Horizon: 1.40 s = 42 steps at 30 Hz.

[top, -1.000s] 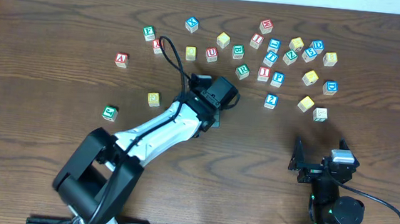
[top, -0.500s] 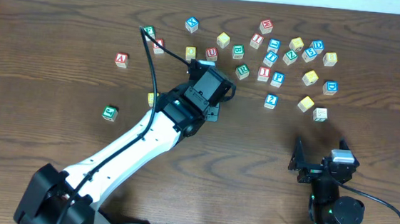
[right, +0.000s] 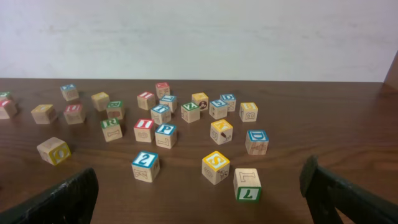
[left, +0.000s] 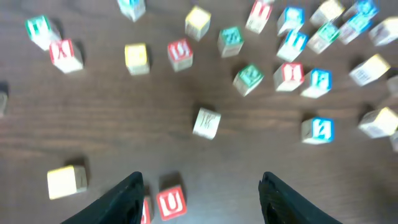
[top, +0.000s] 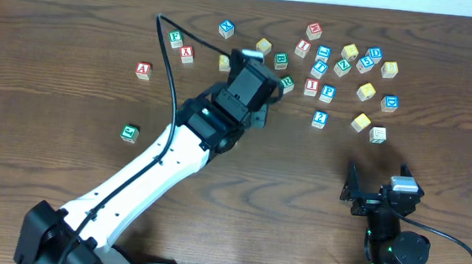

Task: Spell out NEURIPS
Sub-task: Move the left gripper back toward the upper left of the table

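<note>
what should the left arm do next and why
Probably move the open, empty left tool up and to the left, toward the cubes near the red X and A. A red U cube already lies below the tool.

Even, bright light; soft shadows; left wrist view blurred (others sharp)
</note>
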{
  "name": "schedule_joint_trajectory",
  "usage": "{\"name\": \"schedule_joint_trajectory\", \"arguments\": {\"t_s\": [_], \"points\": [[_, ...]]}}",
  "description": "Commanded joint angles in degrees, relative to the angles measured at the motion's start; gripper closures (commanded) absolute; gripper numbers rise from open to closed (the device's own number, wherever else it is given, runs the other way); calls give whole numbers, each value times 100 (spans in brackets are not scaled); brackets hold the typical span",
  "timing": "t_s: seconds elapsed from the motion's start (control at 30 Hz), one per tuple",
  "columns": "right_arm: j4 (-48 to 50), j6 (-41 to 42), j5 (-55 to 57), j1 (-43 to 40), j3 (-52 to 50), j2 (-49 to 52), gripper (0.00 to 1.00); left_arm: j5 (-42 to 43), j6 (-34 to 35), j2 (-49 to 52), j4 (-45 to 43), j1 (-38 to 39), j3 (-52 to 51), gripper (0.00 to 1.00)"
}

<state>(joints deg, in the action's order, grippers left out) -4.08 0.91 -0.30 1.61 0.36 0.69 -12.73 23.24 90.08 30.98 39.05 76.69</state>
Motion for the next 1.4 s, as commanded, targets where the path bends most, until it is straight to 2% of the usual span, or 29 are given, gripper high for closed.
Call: {"name": "schedule_joint_trajectory", "arguments": {"t_s": [0.0,0.27,0.83,1.37], "points": [[-28,76,-9,-44,-4,-31,1,-35,-225,-105,28,-192,317,42],[-26,76,-9,-44,-4,-31,1,4,-323,-105,323,-540,452,41],[-26,76,-9,-44,-4,-31,1,4,-802,-103,461,-647,789,42],[-26,76,-9,-44,-4,-31,1,118,-828,-103,566,-1408,789,41]]}}
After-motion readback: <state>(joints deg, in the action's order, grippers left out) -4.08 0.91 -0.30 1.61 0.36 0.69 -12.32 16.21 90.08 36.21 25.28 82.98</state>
